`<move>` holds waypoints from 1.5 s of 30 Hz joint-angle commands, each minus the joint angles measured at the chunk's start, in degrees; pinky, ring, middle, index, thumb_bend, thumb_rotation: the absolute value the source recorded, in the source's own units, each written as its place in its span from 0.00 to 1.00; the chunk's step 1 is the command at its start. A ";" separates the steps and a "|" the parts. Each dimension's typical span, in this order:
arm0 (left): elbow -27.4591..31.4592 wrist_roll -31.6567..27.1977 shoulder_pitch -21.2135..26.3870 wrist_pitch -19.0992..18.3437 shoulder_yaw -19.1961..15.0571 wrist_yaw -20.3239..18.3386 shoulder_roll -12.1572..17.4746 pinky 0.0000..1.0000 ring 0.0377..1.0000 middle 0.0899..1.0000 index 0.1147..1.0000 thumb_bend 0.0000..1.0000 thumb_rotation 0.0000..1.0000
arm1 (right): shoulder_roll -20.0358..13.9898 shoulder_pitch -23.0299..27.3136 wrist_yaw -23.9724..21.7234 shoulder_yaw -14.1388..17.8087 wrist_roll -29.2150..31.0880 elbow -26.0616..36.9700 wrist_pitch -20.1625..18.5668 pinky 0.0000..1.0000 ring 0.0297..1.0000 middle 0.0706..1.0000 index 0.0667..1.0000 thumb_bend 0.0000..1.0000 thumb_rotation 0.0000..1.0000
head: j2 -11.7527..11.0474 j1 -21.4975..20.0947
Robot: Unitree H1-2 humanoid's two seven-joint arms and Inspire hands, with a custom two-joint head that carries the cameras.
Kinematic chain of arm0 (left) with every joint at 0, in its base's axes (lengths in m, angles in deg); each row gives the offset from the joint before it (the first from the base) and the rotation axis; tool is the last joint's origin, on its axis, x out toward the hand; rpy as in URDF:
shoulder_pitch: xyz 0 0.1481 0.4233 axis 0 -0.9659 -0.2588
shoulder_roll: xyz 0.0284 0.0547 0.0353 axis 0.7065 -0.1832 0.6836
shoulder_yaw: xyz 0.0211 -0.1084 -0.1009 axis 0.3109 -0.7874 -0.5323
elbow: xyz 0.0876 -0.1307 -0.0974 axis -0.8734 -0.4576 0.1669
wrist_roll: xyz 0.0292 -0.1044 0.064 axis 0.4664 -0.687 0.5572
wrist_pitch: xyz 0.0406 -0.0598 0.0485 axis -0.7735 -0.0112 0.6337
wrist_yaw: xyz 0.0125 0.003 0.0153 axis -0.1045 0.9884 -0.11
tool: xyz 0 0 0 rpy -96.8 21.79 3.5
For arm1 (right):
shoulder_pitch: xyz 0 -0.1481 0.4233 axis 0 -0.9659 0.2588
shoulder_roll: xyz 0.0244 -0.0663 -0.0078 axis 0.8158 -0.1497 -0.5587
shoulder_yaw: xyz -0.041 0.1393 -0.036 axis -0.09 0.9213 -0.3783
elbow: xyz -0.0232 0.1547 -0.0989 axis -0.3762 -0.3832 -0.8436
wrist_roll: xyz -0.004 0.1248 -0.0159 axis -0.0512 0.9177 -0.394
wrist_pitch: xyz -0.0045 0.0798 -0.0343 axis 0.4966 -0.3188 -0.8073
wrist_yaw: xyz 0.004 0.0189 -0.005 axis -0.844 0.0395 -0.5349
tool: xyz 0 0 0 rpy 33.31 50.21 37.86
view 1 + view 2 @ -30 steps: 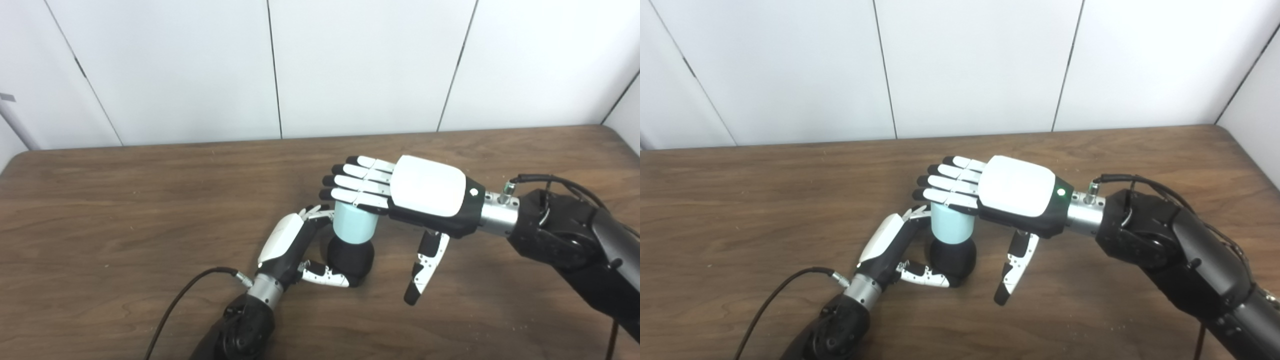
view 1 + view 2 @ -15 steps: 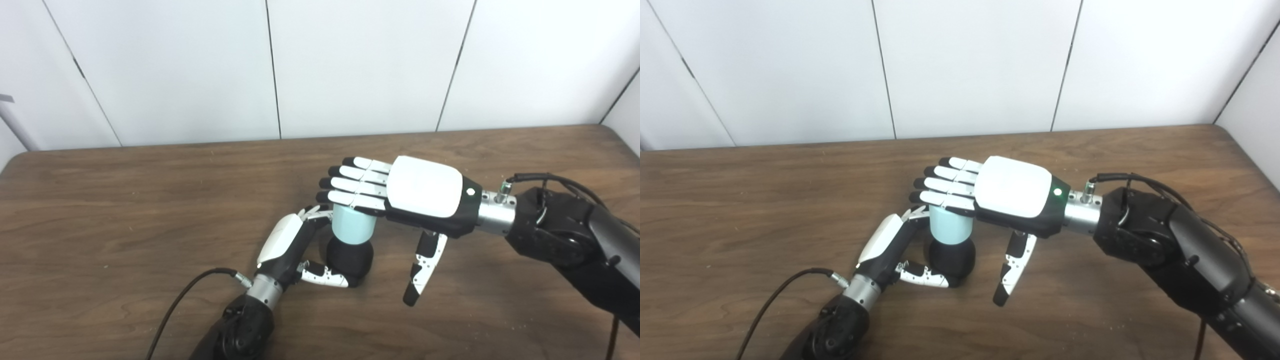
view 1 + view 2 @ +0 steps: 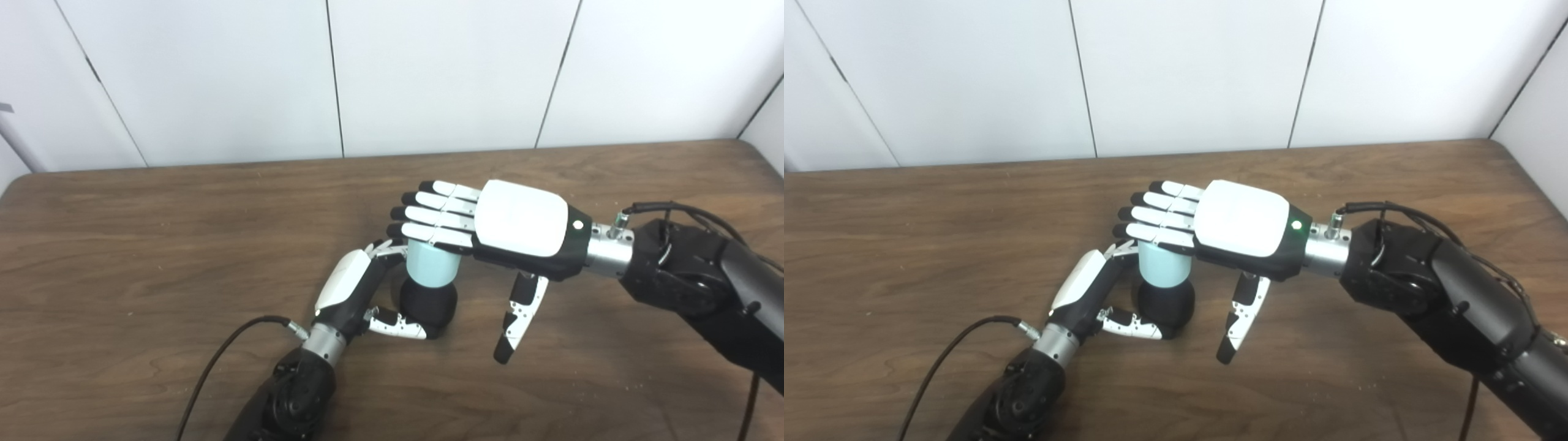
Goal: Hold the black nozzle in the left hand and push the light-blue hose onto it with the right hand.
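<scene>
light-blue hose [image 3: 432, 269] stands upright on the black nozzle [image 3: 429, 303], mid table [image 3: 122, 245]. left hand [image 3: 352, 294] wraps the nozzle, thumb across its front. right hand [image 3: 490, 223] lies flat on the hose top, fingers extended, grasping nothing, thumb hanging down.

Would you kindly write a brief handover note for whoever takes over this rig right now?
Left hand: shut on the black nozzle, which stands upright on the table.
Right hand: open, fingers flat over the top of the light-blue hose, thumb hanging free.
Done: hose sits upright on the nozzle.
Left: whether it is fully seated cannot be told; press further if needed, then let go.
</scene>
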 commanded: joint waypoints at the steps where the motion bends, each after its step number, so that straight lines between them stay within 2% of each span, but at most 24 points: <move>1: -1.43 2.36 -1.96 -2.92 0.78 -2.61 1.16 1.00 0.93 0.78 0.42 0.52 0.07 | -1.01 0.12 -1.12 -1.59 0.12 0.17 1.32 1.00 1.00 1.00 1.00 0.98 0.71 | 0.08 -0.03; 31: -1.66 2.01 -1.97 -2.60 0.60 -2.67 1.17 1.00 0.91 0.78 0.42 0.52 0.07 | -3.60 -0.20 3.99 -5.47 1.65 0.66 1.31 1.00 1.00 0.98 0.95 0.97 0.72 | 0.10 -0.04; 39: -1.38 2.26 -2.01 -2.84 0.66 -2.74 1.22 1.00 0.95 0.80 0.42 0.52 0.07 | -4.18 0.15 5.75 -6.67 0.67 0.86 1.31 1.00 1.00 0.98 0.94 0.97 0.72 | 0.08 0.00; 45: -1.43 1.78 -2.25 -2.66 0.46 -2.57 0.95 1.00 0.93 0.79 0.42 0.52 0.07 | -4.69 0.44 7.44 -7.92 -0.14 1.38 1.32 1.00 1.00 0.98 0.93 0.97 0.72 | 0.05 0.04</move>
